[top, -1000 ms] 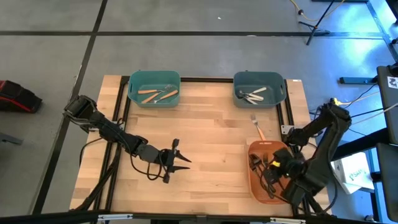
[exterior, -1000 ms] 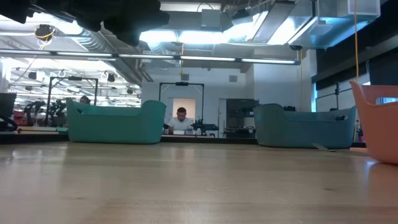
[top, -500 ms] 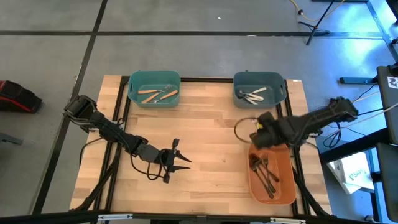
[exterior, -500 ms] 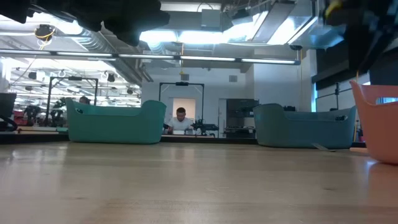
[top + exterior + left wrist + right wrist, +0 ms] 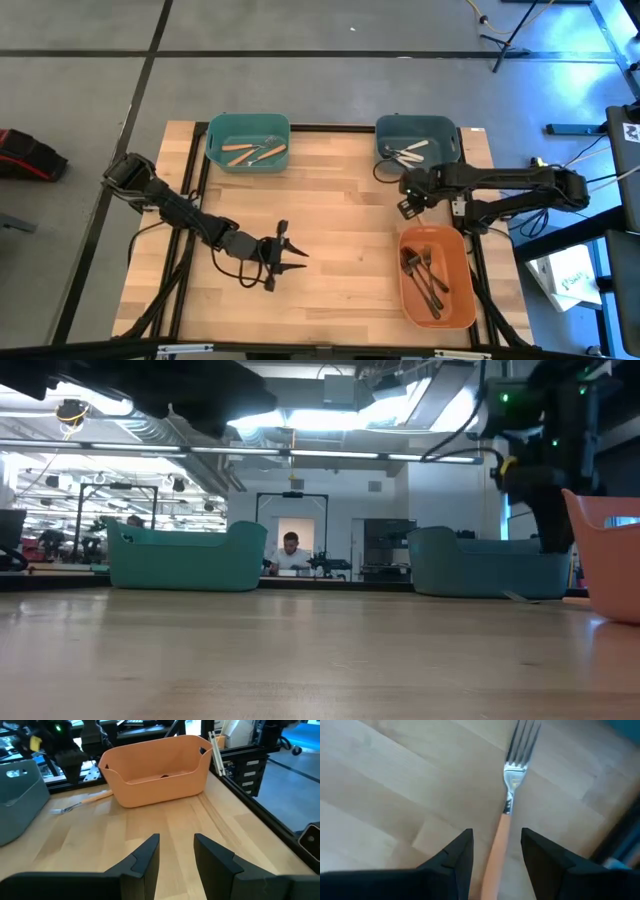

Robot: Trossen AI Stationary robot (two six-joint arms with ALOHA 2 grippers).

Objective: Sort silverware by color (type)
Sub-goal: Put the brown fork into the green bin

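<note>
**Right end effector over orange-handled fork; left end effector idle**

High view: The right end effector (image 5: 408, 200) is extended over the tabletop (image 5: 330, 200), between the grey-blue bin (image 5: 417, 143) beyond it and the orange bin (image 5: 436, 276) on its near side. The fork beneath it is hidden by the arm in this view. The grey-blue bin holds pale-handled pieces (image 5: 408, 152); the teal bin (image 5: 247, 141), well apart to the side, holds orange-handled pieces (image 5: 255, 152); the orange bin holds dark metal pieces (image 5: 424, 275). The left end effector (image 5: 291, 260) hovers above bare wood, well away from all three bins, fingers spread.

Low view: The right arm (image 5: 540, 450) descends between the grey-blue bin (image 5: 487, 563) and the orange bin's rim (image 5: 603, 550). Its finger state cannot be told here.

Left wrist view: The left end effector (image 5: 176, 842) is released, nothing between its fingers. Ahead stand the orange bin (image 5: 156, 770) and, beside it, the orange-handled fork (image 5: 82, 803) lying flat.

Right wrist view: The right end effector (image 5: 496, 842) is released, fingers parted on either side of the fork's orange handle (image 5: 499, 847). The fork lies flat on the wood, tines pointing away from the fingers.
</note>
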